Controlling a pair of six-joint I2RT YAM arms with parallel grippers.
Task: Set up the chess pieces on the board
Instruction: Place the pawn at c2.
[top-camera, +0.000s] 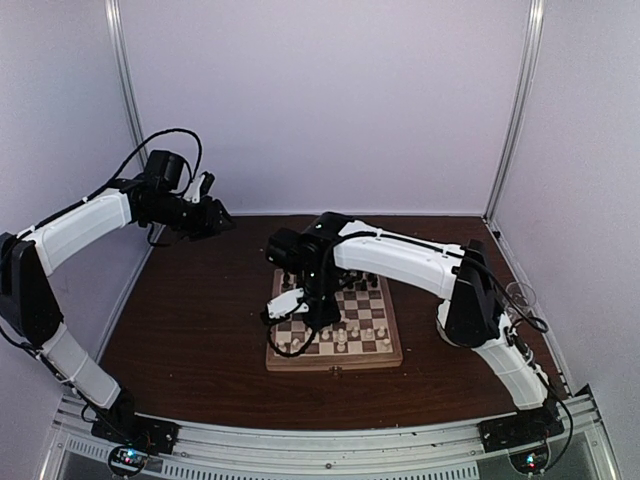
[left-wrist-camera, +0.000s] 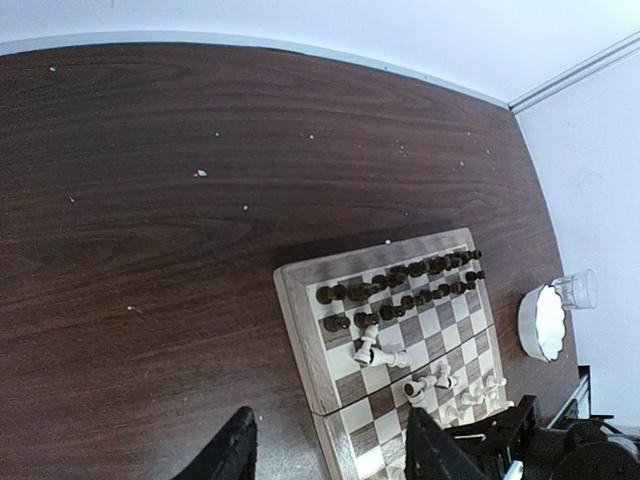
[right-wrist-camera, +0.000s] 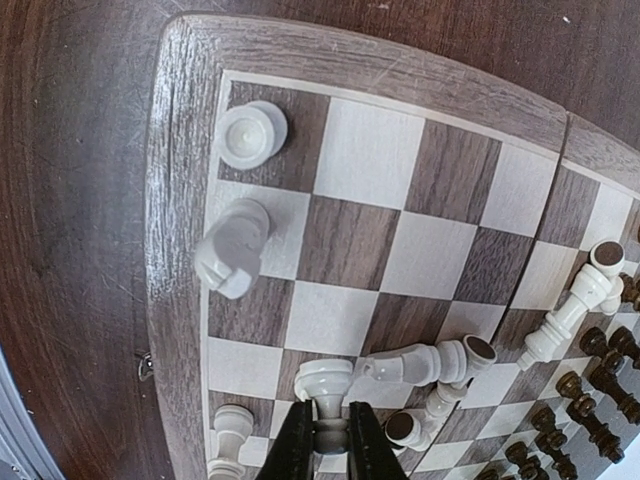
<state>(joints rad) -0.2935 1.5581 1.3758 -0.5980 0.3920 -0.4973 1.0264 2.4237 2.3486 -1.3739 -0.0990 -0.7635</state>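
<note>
Right gripper jaws hide white piece stem; board cropped.

the overhead view is soft and evenly lit, a little hazy, and the pale walls look flat. the dark table takes no glare there. from my left wrist the table carries a pale sheen toward 6 o'clock and dims toward 12 o'clock, with dust specks sharp on it. my left fingers at 6 o'clock are black, blurred shapes. from my right wrist the lens bows the board at 9 o'clock. the white chess pieces are bright, nearly washed out on top. my right fingers at 6 o'clock sit dark and soft around the white chess piece they pinch.
</note>
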